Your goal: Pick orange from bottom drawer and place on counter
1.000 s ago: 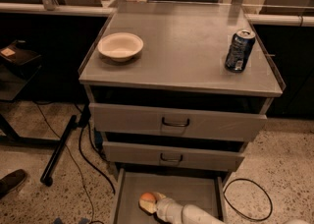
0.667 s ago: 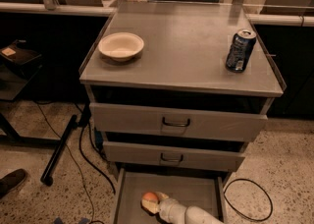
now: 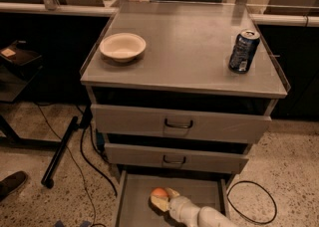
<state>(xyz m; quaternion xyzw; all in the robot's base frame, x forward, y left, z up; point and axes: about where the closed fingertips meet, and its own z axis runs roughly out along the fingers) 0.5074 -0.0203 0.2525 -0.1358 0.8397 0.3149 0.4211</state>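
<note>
The orange [image 3: 159, 191] is held in the open bottom drawer [image 3: 133, 198], a little left of the middle of its floor and close to the drawer above. The pincer [image 3: 166, 197] is down inside that drawer too, reaching in from the lower right on a pale arm [image 3: 199, 215]. Its two cream fingers [image 3: 159, 204] sit on either side of the fruit, one just below it and one against its right side, so the pincer is pinching the orange, which shows between them. The fruit is raised off the drawer floor.

Above, the two upper drawers [image 3: 182, 124] are pushed in. On the grey worktop [image 3: 189, 47] a cream bowl [image 3: 122, 47] stands near the left edge and a dark blue can [image 3: 243, 51] stands upright near the right edge, well apart from each other.
</note>
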